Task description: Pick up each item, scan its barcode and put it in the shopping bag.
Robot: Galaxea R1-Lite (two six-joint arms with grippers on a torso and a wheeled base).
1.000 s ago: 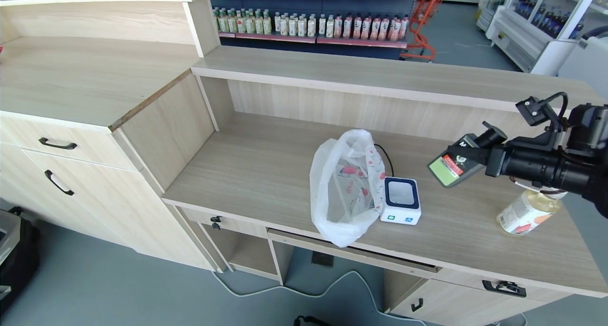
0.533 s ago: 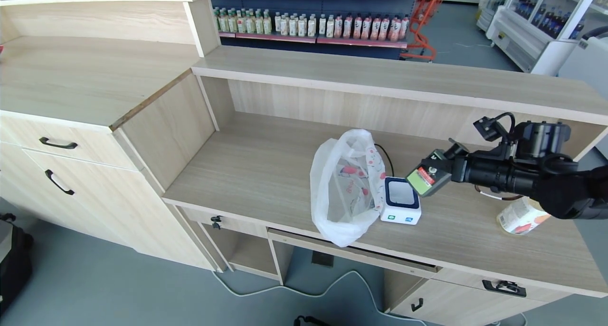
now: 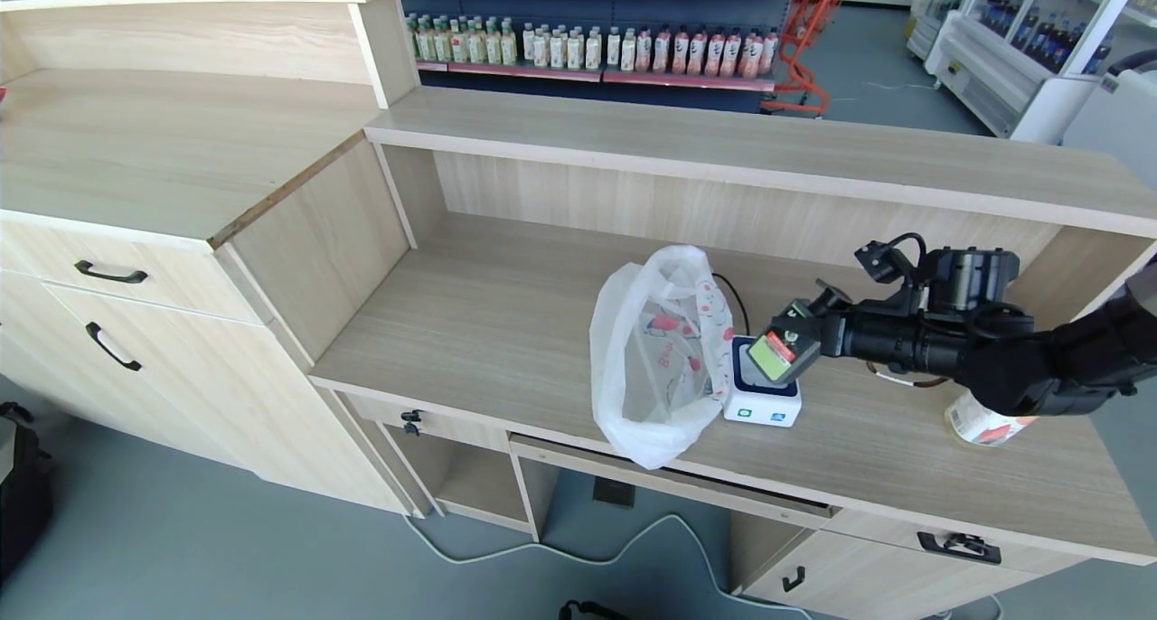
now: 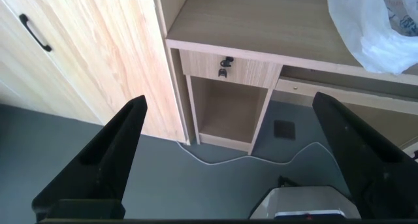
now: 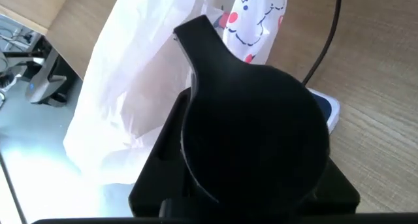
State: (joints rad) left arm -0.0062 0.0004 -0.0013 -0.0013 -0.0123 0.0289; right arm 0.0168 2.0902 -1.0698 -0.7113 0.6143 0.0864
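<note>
Nearest, the left pincer (image 4: 228, 164) is held high in front of the worktop (image 3: 506, 331), over the grey floor and facing the open cubby (image 4: 228, 113) under the drawer. Its two dark fingers (image 4: 98, 168) are spread wide and hold nothing.

On the worktop's front edge stands the white plastic shopping bag (image 3: 655, 358), mouth up and gaping, with red and pink print on its side. Touching it at 3 o'clock is the scanner (image 3: 764, 403), a small white box with a dark blue top. Well apart, again at 3 o'clock, a bottle (image 3: 981, 423) lies partly hidden under the right arm.

That arm comes in from 3 o'clock, and the right pincer (image 3: 795, 340) is clenched on a small packet (image 3: 773, 356) with a green and red face. The packet is tilted and held just over the scanner's top, beside the bag's rim.

A black cable (image 3: 737, 299) runs from behind the scanner toward 12 o'clock, past the bag.

Beyond the raised back ledge, store shelves (image 3: 597, 51) carry rows of drinks.
</note>
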